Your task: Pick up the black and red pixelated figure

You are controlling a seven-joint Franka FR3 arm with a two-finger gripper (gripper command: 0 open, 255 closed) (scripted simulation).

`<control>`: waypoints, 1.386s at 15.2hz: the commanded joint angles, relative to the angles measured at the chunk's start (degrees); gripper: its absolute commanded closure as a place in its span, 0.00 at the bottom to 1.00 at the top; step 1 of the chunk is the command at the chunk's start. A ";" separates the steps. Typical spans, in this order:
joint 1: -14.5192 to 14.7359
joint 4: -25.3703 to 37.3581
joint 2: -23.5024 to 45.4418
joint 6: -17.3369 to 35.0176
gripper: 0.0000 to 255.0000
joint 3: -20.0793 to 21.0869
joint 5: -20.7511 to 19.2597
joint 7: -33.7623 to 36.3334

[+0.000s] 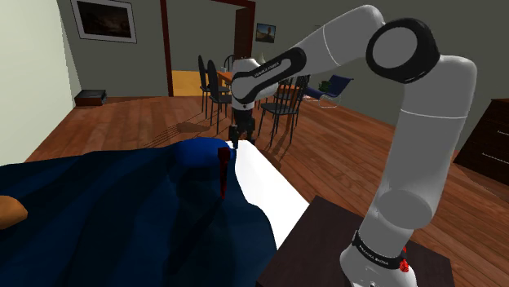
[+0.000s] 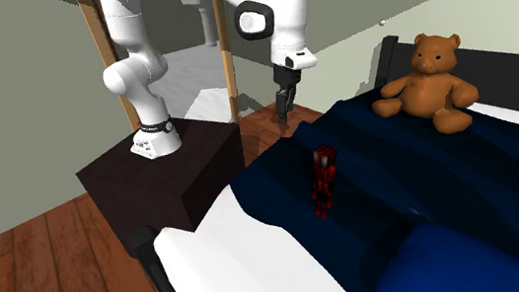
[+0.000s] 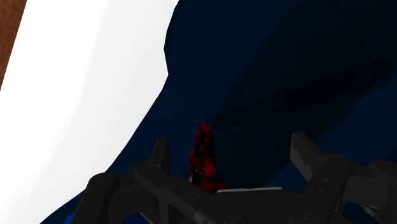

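The black and red pixelated figure (image 2: 324, 181) stands upright on the dark blue blanket (image 2: 420, 183) of a bed, near the blanket's edge beside the white sheet (image 2: 250, 260). From the shoulder view it is a thin red and black sliver (image 1: 223, 171). My black gripper (image 2: 286, 103) hangs above and a little beyond the figure, clear of it, pointing down (image 1: 242, 134). In the wrist view the figure (image 3: 203, 159) shows between the spread fingers (image 3: 160, 154), nearer to one of them. The gripper (image 3: 232, 156) is open and holds nothing.
A brown teddy bear (image 2: 429, 82) sits at the head of the bed. My dark box stand (image 2: 161, 175) adjoins the bed's side. Black chairs (image 1: 285, 102) around a table stand on the wooden floor (image 1: 343, 155) beyond the bed. A dark dresser (image 1: 489, 139) is at the shoulder view's right.
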 commanded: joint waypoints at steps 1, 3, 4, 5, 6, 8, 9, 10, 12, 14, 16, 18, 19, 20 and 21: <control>-0.17 4.19 4.37 0.43 0.00 -0.08 0.53 0.08; -0.43 8.33 8.81 0.95 0.00 -0.18 1.06 0.06; -0.57 10.53 11.05 1.10 0.00 -0.22 1.33 0.04; -0.72 12.83 13.31 1.17 0.00 -0.24 1.61 0.03; -0.88 15.24 15.60 1.16 0.00 -0.25 1.87 0.02; -1.22 20.40 20.27 0.87 0.00 -0.24 2.40 0.02; -1.39 23.17 22.66 0.60 0.00 -0.23 2.66 0.03; -1.40 23.23 22.71 0.59 0.00 -0.23 2.66 0.03; -1.41 22.77 23.44 1.78 0.00 -0.22 2.66 0.03; -1.41 22.38 24.21 2.94 0.00 -0.21 2.67 0.03; -1.42 22.05 25.01 4.08 0.00 -0.21 2.68 0.03; -1.42 21.85 25.69 4.96 0.00 -0.20 2.69 0.03; -1.42 21.86 25.69 4.95 0.00 -0.20 2.69 0.03; -1.46 21.79 25.62 4.95 1.00 -0.21 2.70 -0.03; -1.48 21.77 25.62 4.97 1.00 -0.22 2.70 -0.04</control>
